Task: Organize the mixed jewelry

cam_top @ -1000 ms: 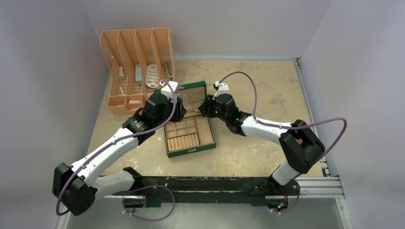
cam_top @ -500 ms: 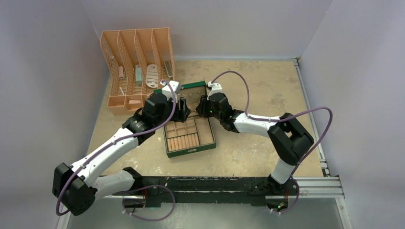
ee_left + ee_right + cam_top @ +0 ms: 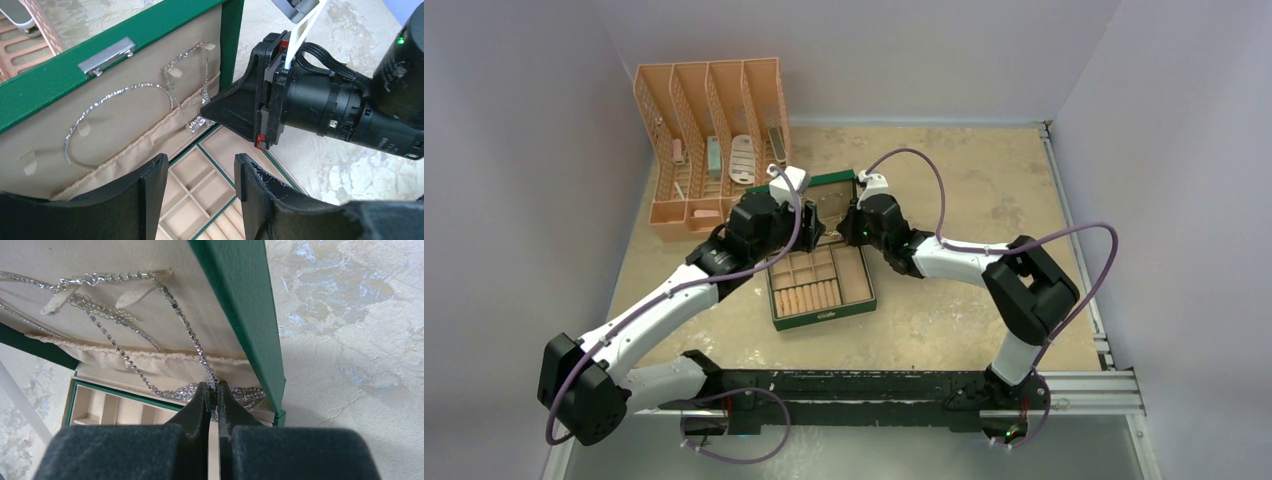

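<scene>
The green jewelry box [image 3: 824,318] lies open in mid-table, its lid [image 3: 232,40] standing upright. On the lid's beige lining hang a thin silvery hoop necklace [image 3: 100,100] and a glittering chain [image 3: 175,305]. That chain ends in a sparkling cluster [image 3: 182,391] at the lid's lower edge. My right gripper [image 3: 213,387] is shut on the cluster, reaching in from the right [image 3: 206,113]. My left gripper [image 3: 200,165] hovers open over the box's small empty compartments [image 3: 197,182], nothing between its fingers.
A peach slotted organizer [image 3: 709,130] stands at the back left, holding a small pink-capped bottle [image 3: 678,152] and other items. The box's front section holds a row of ring rolls [image 3: 809,297]. Both arms crowd the lid from either side.
My right gripper moved left to the lid's lower edge and closed on the glittering cluster. My left gripper shifted slightly and stays open.
</scene>
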You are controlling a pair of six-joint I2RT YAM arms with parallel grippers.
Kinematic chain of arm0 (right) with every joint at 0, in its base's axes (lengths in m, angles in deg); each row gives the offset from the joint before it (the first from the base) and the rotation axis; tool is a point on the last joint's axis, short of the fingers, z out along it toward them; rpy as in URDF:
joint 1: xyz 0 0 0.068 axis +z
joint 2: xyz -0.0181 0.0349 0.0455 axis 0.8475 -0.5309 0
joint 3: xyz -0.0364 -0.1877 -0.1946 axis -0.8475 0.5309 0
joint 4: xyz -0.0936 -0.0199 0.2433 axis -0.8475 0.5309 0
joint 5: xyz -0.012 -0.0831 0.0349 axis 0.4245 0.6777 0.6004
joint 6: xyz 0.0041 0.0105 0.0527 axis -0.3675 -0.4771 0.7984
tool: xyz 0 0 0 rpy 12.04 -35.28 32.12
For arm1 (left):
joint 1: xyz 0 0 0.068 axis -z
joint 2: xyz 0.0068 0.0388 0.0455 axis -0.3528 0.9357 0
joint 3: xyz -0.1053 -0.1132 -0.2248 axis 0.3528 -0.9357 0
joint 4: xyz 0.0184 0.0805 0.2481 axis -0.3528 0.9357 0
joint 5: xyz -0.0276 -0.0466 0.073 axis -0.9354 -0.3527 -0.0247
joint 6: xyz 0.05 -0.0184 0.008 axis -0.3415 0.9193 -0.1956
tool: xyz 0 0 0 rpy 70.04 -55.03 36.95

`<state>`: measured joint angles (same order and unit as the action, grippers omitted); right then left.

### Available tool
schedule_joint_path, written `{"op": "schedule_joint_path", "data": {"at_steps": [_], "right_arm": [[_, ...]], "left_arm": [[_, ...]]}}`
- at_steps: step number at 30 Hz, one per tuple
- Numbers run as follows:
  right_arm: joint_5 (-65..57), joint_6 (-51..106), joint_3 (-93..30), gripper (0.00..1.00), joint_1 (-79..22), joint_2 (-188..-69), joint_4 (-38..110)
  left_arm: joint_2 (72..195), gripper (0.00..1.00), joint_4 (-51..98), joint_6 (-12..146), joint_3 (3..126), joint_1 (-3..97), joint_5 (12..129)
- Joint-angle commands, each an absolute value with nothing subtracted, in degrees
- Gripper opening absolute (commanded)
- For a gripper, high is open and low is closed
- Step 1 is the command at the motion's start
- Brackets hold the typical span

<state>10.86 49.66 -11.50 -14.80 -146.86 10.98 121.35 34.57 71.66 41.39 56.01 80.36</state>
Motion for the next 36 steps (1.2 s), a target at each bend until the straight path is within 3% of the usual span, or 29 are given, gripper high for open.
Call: {"op": "schedule_joint_path", "data": {"at_steps": [1, 19, 32, 36], "right_arm": [[11.5, 51.2, -13.8, 0.00, -14.5, -144.9, 8.5], [12.8, 61.0, -18.0, 0.00, -14.7, -142.4, 18.4], [12.5, 67.5, -20.8, 0.00, -16.0, -142.7, 25.1], [11.9, 67.7, -20.3, 0.00, -16.0, -142.7, 25.0]], "left_arm": [[124.5, 0.51, 29.9, 64.8, 43.2, 55.7, 80.0], [127.0, 0.46, 28.3, 68.6, 44.7, 55.1, 90.8], [132.9, 0.41, 28.6, 53.3, 45.9, 50.5, 74.1], [134.9, 0.38, 27.7, 47.9, 45.2, 50.2, 78.0]]}}
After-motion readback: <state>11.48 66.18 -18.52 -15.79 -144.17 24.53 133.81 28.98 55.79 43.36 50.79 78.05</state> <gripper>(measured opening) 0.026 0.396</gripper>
